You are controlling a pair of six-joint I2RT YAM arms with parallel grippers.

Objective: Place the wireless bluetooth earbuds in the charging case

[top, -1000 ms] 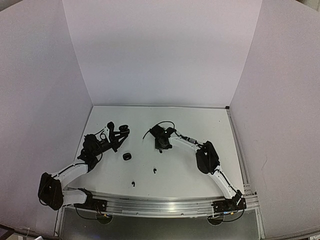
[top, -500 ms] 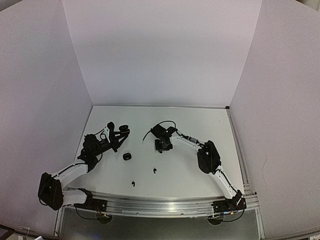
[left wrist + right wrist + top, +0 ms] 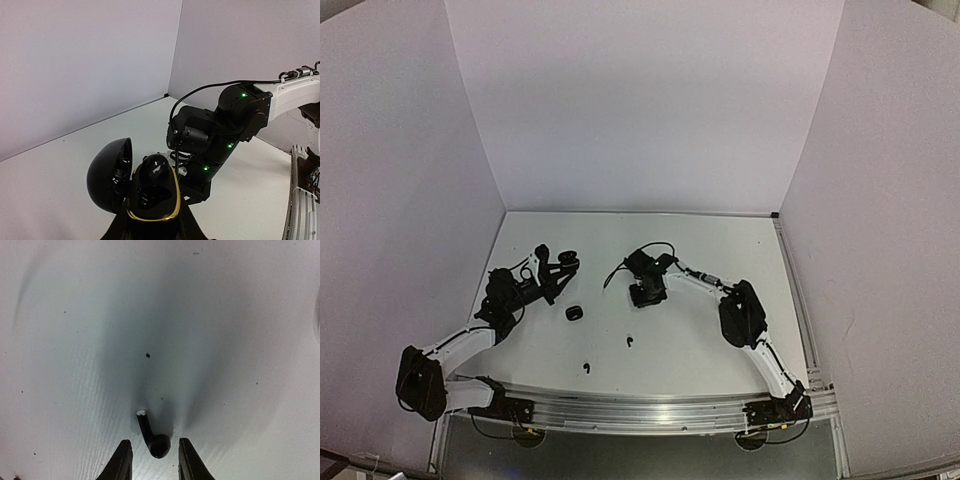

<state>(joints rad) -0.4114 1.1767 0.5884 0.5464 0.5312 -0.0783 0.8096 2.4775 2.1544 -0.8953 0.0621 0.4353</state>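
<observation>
White tabletop (image 3: 720,250) carries the whole job, and the step in hand is picking up one more earbud to bring to the charging case (image 3: 150,200). The left gripper (image 3: 152,227) is clamped on that case and holds it above the table with its lid (image 3: 107,175) swung open to the left. One glossy black piece (image 3: 154,167), probably an earbud already seated, stands inside the gold rim. To the right of the case the right gripper (image 3: 154,450) points down at the table, its jaws apart. A black earbud (image 3: 152,435) lies flat between the fingertips (image 3: 125,452) with a gap on each side, so nothing is gripped yet. A small dark rounded thing (image 3: 574,313) sits on the table nearer the arm bases than the case. Two loose earbuds (image 3: 630,341) (image 3: 585,366) lie nearer the bases again. The next move, I judge, calls for closing squarely on the earbud's round head without flicking it away. Then comes a lift and a carry across to the case, with the stem turned to drop into the free socket. Compared with a second ago, the right arm's elbow has swung slightly outward and its wrist has shifted a little. The left arm, the case and the loose earbuds sit as they did.
</observation>
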